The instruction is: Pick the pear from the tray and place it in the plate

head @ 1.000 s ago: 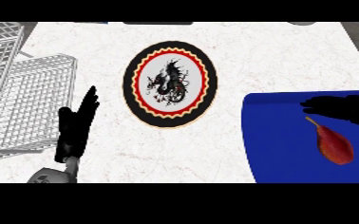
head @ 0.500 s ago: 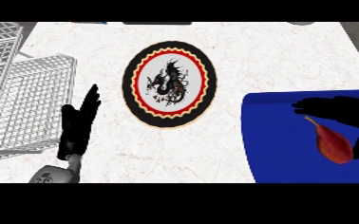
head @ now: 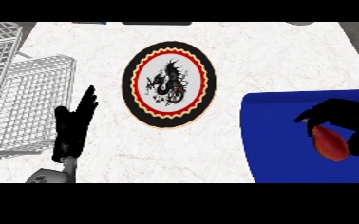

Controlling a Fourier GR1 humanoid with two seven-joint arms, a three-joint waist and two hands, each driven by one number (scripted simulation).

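Note:
A red pear (head: 330, 143) lies on the blue tray (head: 277, 137) at the right edge. My right hand (head: 335, 114) is over the pear's upper end, its fingers curled down round it and touching its top. The plate (head: 169, 84), black-rimmed with a red ring and a dark dragon figure on white, lies at the centre of the counter, well left of the tray. My left hand (head: 72, 125) rests open at the lower left, fingers pointing up.
A white wire dish rack (head: 32, 99) stands at the left edge, just beside the left hand. Marbled white counter (head: 280, 57) lies between plate and tray and behind them.
My right hand has moved left and down over the tray and its fingers have closed onto the pear's top. The pear has barely shifted. The left hand stays put.

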